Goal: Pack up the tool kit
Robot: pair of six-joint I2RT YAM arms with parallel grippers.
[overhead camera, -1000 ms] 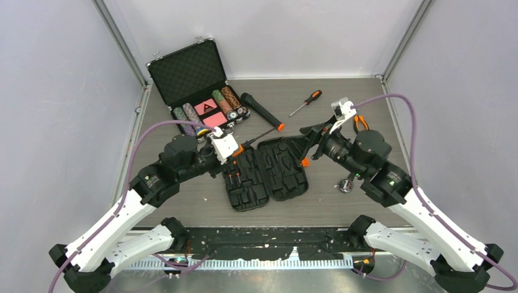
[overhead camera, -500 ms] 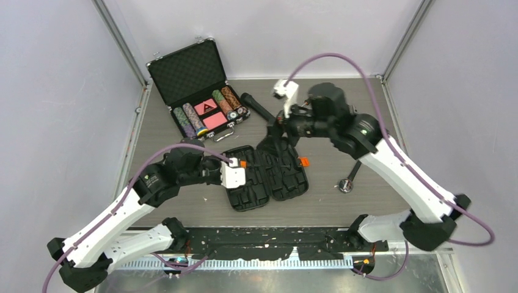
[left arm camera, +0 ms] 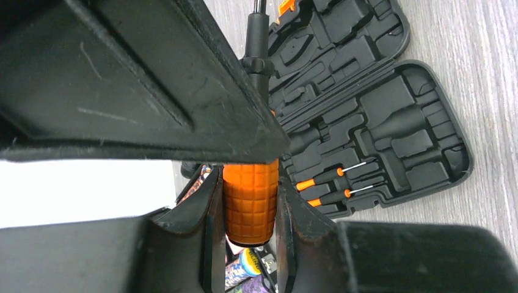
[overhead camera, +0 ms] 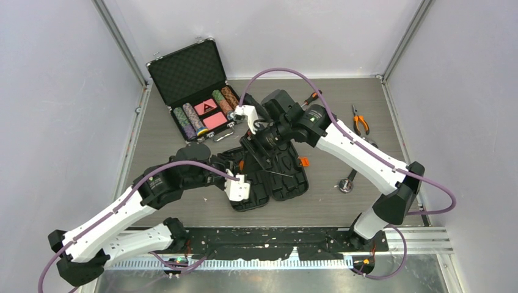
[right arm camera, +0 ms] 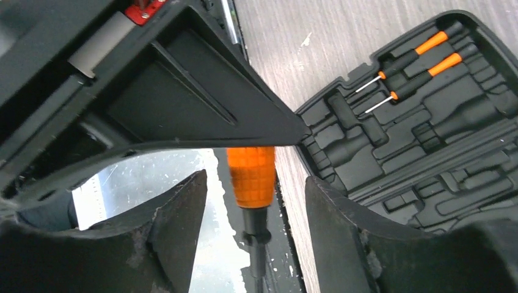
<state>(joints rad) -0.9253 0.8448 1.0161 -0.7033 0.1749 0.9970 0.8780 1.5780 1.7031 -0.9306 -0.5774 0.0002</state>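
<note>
Left gripper (left arm camera: 247,177) of mine pinches one large screwdriver (left arm camera: 250,213) by its orange handle, high above the one open tool kit case (overhead camera: 288,183) at mid-table. My right gripper (right arm camera: 251,183) stands spread on either side of that same handle, with gaps showing. Two small screwdrivers (left arm camera: 321,178) sit in the case's slots. One pair of pliers (overhead camera: 360,122) and one loose screwdriver (overhead camera: 314,95) lie beyond, and my right arm partly hides the latter. One poker chip case (overhead camera: 189,79) stands open far left.
</note>
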